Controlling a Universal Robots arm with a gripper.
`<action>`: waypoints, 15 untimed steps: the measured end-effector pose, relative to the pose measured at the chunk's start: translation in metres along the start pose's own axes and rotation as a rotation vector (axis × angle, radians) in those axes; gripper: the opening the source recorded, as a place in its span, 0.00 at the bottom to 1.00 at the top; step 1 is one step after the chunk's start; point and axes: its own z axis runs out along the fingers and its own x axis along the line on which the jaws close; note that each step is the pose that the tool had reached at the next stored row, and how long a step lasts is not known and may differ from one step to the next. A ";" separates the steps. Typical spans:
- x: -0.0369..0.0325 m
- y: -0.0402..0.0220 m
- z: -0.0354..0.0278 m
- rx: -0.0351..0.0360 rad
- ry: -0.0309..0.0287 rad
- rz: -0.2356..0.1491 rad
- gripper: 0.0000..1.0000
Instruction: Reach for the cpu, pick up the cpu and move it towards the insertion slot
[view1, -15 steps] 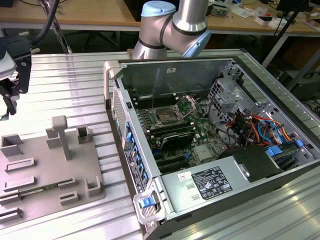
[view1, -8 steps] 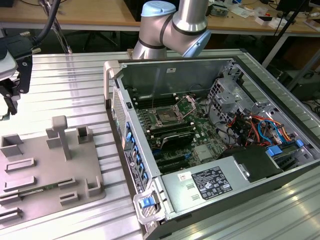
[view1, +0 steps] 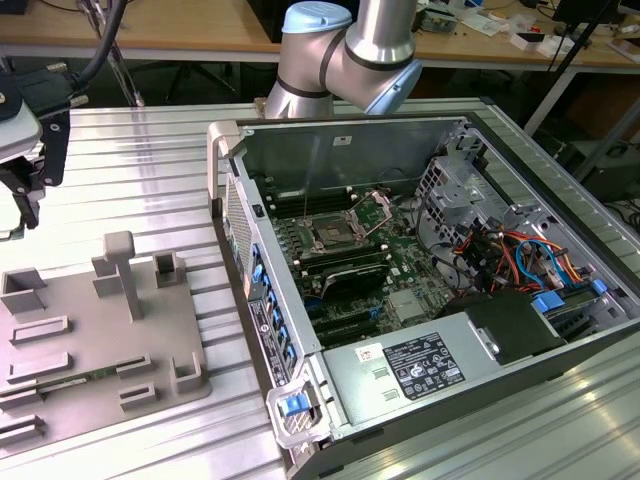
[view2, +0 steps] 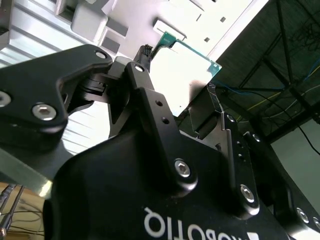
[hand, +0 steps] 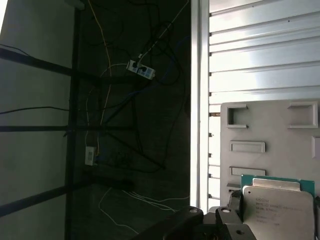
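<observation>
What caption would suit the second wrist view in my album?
Black gripper clasping the cpu, with the grey fixture tray beyond.

Only unreadable print on cpu (hand: 278, 207)

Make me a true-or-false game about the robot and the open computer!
1. The pincer holds the cpu. True.
2. The cpu sits in the insertion slot. False: it is in the pincer, away from the computer case.
3. The computer case lies open. True.
4. The cpu's top is black. False: it is silvery with a green rim.
</observation>
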 end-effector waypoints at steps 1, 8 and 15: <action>-0.0012 0.0000 0.0000 -0.0001 0.0000 0.000 0.55; -0.0063 -0.0002 -0.0003 0.0000 0.0000 0.000 0.55; -0.0117 -0.0004 -0.0006 0.0000 0.0001 0.000 0.55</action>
